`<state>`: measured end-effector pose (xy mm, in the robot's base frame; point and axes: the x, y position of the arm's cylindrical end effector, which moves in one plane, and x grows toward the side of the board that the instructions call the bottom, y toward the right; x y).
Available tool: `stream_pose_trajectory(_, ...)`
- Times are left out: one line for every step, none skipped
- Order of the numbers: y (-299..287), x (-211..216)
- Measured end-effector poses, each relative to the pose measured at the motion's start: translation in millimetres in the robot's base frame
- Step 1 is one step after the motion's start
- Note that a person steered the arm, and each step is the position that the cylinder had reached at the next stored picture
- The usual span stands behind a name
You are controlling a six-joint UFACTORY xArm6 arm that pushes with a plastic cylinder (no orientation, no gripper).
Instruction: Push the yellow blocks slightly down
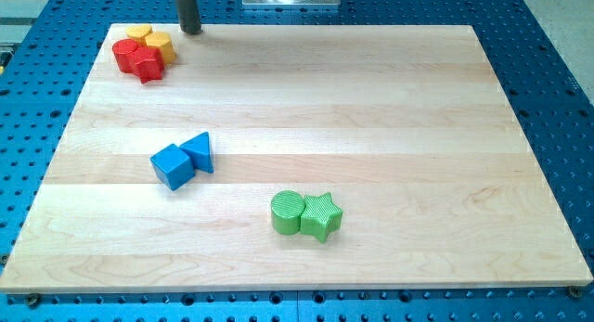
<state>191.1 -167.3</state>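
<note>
1. risk first: the yellow blocks [150, 39], 2 of them, sit touching the red blocks [138, 59] at the board's [306, 118] top-left corner, the reds just below them toward the view's bottom. a downward shove would likely drag the reds along, or split the yellow pair if my tip [190, 30] meets them off-centre.
2. overshoot is the other danger, since only a slight push is wanted.
3. pose: the rod stands upright, my tip just right of the yellow blocks and about level with their top, apart from them. it needs to get above them before pushing.
4. jaws: none exist on this rod, so nothing is gripped.
5. far below the yellow blocks lie 2 blue blocks [183, 161], and a green cylinder [288, 212] touching a green star [322, 215].
</note>
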Motion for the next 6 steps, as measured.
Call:
stream_pose_trajectory(-22.9,0.0)
stream_pose_trajectory(-69.4,0.5)
stream_pose_trajectory(-110.1,0.5)
stream_pose_trajectory(-90.9,1.5)
stream_pose_trajectory(-61.3,4.1)
stream_pose_trajectory(-92.3,1.3)
